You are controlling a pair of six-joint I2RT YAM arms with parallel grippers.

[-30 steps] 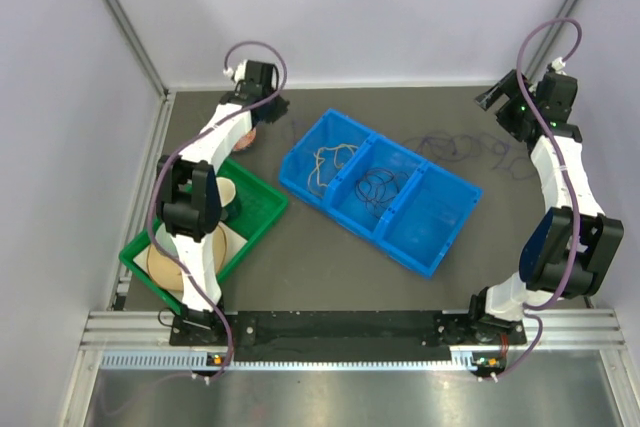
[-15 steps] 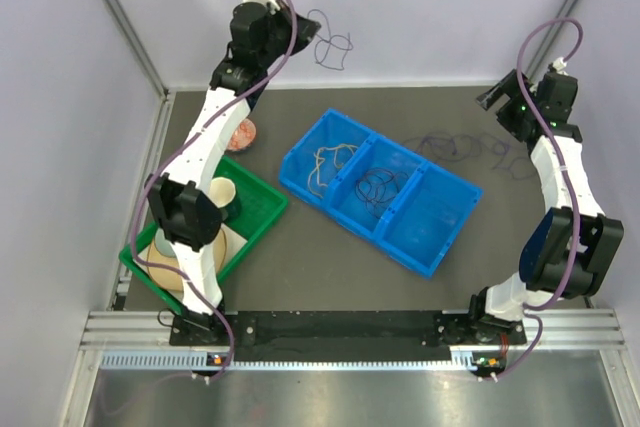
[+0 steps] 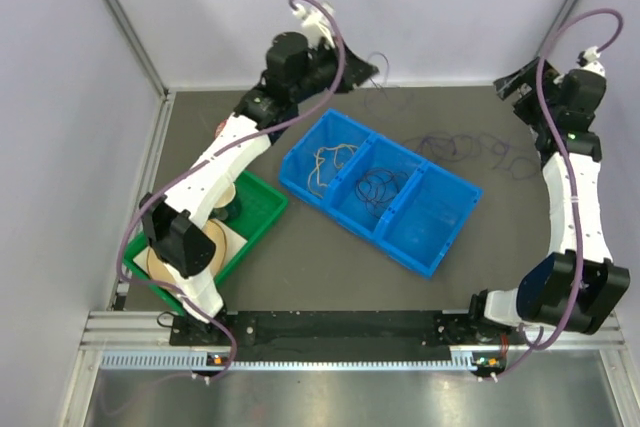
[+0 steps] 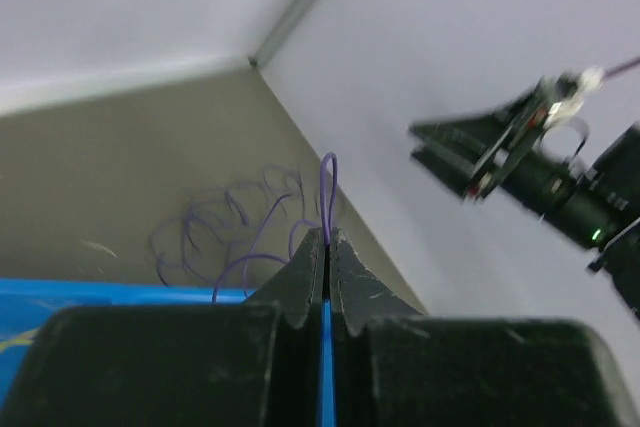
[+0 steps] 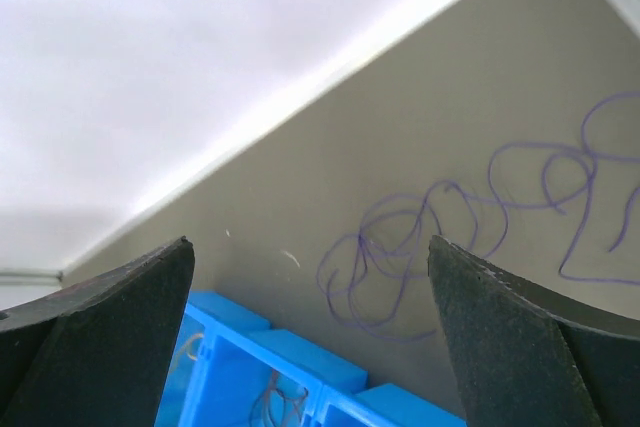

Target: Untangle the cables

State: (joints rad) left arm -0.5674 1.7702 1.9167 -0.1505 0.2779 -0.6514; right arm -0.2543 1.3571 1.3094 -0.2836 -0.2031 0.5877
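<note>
My left gripper [image 3: 366, 71] hangs above the table's back edge, behind the blue tray [image 3: 300, 175]. It is shut on a thin purple cable [image 4: 328, 185], which loops out past the fingertips and dangles [image 3: 381, 85]. A loose purple cable tangle [image 3: 476, 151] lies on the dark table at the back right, also visible from the right wrist [image 5: 359, 243]. A cream cable [image 3: 331, 161] sits in the tray's left compartment and a dark cable [image 3: 378, 185] in the middle one. My right gripper [image 3: 516, 87] is raised near the tangle, open [image 5: 310, 243] and holding nothing.
The blue tray lies diagonally mid-table; its right compartment [image 3: 432, 219] holds nothing. A green tray [image 3: 262, 215] with a cup and plates stands at the left by my left arm's base. Walls close in the back and both sides.
My left arm lifted the purple cable from the back left of the table and swung right to behind the blue tray. My right wrist rose and shifted slightly right, still open.
</note>
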